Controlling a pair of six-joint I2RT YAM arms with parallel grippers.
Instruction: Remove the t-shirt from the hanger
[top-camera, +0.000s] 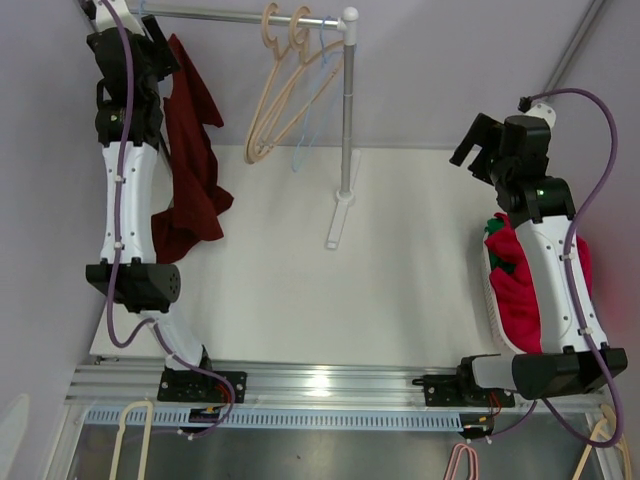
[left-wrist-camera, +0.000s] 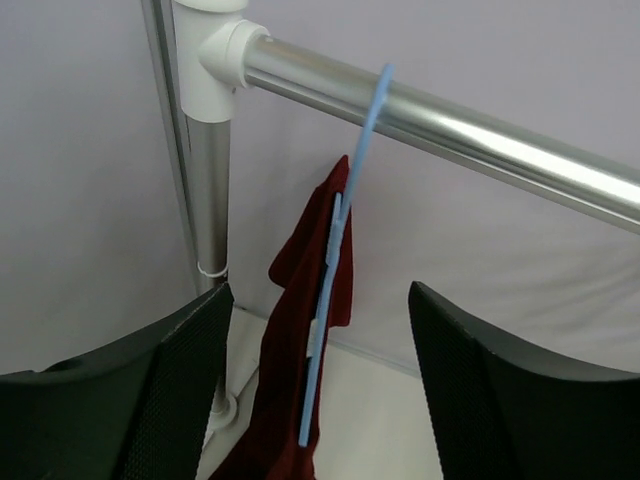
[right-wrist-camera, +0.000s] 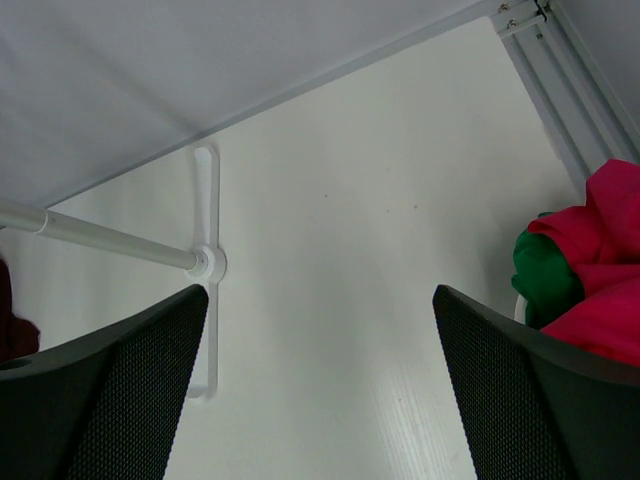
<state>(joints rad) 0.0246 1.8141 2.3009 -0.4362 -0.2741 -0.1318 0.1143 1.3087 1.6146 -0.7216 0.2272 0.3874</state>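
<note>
The dark red t-shirt (top-camera: 190, 160) hung on the blue hanger (left-wrist-camera: 335, 260) at the left end of the rail (left-wrist-camera: 450, 130), long axis vertical, hem apparently near the table (right-wrist-camera: 350, 250). The left gripper (left-wrist-camera: 318, 320), raised beside the hanger, faced it with jaws apart; the right gripper (right-wrist-camera: 320, 300) hovered over the table, jaws also apart.

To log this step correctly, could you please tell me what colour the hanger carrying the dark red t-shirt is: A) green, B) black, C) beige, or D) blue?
D: the left wrist view shows a blue hanger hooked over the rail, with the dark red t-shirt draped on it.
</note>
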